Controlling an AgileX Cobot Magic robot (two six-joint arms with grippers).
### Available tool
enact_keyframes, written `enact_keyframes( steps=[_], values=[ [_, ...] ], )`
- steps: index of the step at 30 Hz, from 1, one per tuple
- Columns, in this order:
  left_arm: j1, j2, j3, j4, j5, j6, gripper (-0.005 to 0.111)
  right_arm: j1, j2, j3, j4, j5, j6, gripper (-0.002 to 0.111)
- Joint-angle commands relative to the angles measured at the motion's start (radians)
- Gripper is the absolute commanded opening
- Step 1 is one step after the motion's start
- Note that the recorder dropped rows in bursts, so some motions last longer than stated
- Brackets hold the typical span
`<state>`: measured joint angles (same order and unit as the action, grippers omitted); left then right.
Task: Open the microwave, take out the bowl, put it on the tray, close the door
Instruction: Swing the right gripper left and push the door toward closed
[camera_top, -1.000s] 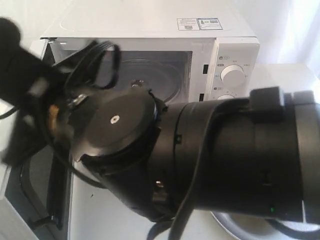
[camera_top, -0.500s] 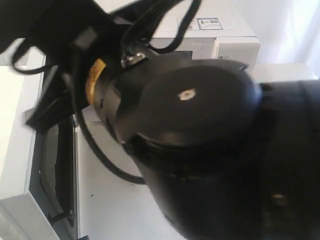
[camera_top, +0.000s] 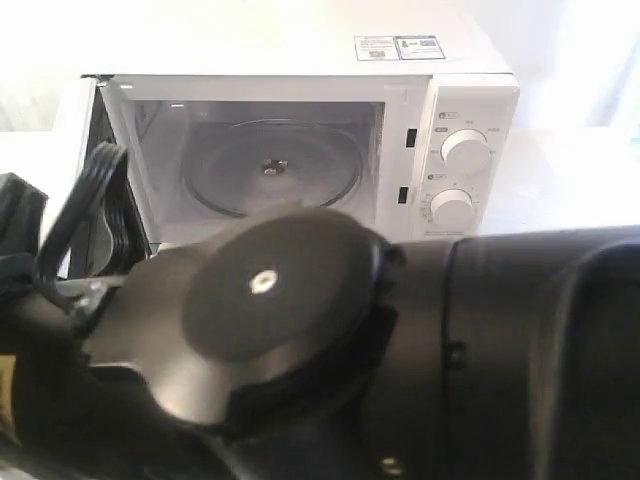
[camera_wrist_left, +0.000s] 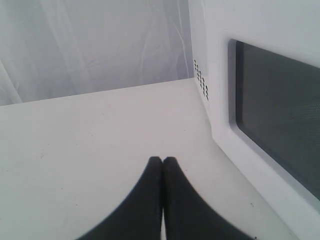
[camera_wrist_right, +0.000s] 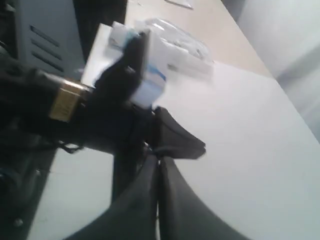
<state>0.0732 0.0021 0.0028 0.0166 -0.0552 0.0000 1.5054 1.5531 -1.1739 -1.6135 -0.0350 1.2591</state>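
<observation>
The right arm (camera_top: 300, 330) drops clear of the microwave (camera_top: 470, 100), its cavity empty, bowl and tray out of sight, while the left jaws, together like the right jaws, hover beside the open door (camera_wrist_left: 280, 125), seemingly to push it shut.

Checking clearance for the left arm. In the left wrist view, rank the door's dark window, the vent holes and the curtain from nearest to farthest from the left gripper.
From the left gripper:
1. Dark window, close beside it.
2. Vent holes, further along the white casing.
3. Curtain, beyond the table.
</observation>
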Motion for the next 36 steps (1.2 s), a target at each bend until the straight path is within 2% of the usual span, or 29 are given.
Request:
enact_keyframes(
  steps=[1,3,7,10,11,14,22,25,27,30,33,36],
  values=[
    [-0.004,-0.002,-0.003,-0.008,-0.004,0.0,0.0,0.001,0.045,0.001,-0.002,0.327,-0.014,0.0],
    [-0.004,-0.002,-0.003,-0.008,-0.004,0.0,0.0,0.0,0.045,0.001,0.078,0.578,-0.097,0.0],
    [-0.004,-0.002,-0.003,-0.008,-0.004,0.0,0.0,0.0,0.045,0.001,0.222,0.94,-0.295,0.0],
    [-0.004,-0.002,-0.003,-0.008,-0.004,0.0,0.0,0.0,0.043,0.001,0.138,1.225,-0.295,0.0],
    [-0.004,-0.002,-0.003,-0.008,-0.004,0.0,0.0,-0.004,0.043,0.001,0.106,1.256,-0.295,0.0],
    [-0.004,-0.002,-0.003,-0.008,-0.004,0.0,0.0,-0.052,0.004,0.001,0.093,1.256,-0.3,0.0],
    [-0.004,-0.002,-0.003,-0.008,-0.004,0.0,0.0,-0.061,-0.069,0.001,0.024,1.256,-0.216,0.0],
    [-0.004,-0.002,-0.003,-0.008,-0.004,0.0,0.0,-0.061,-0.078,0.001,0.082,1.256,-0.216,0.0],
    [-0.004,-0.002,-0.003,-0.008,-0.004,0.0,0.0,-0.062,-0.078,0.001,0.222,1.256,-0.227,0.0],
    [-0.004,-0.002,-0.003,-0.008,-0.004,0.0,0.0,-0.084,-0.066,0.045,0.419,0.932,-0.332,0.0],
    [-0.004,-0.002,-0.003,-0.008,-0.004,0.0,0.0,-0.113,-0.025,0.105,0.439,0.644,-0.34,0.0],
    [-0.004,-0.002,-0.003,-0.008,-0.004,0.0,0.0,-0.154,0.056,0.114,0.439,0.569,-0.34,0.0]
  ],
)
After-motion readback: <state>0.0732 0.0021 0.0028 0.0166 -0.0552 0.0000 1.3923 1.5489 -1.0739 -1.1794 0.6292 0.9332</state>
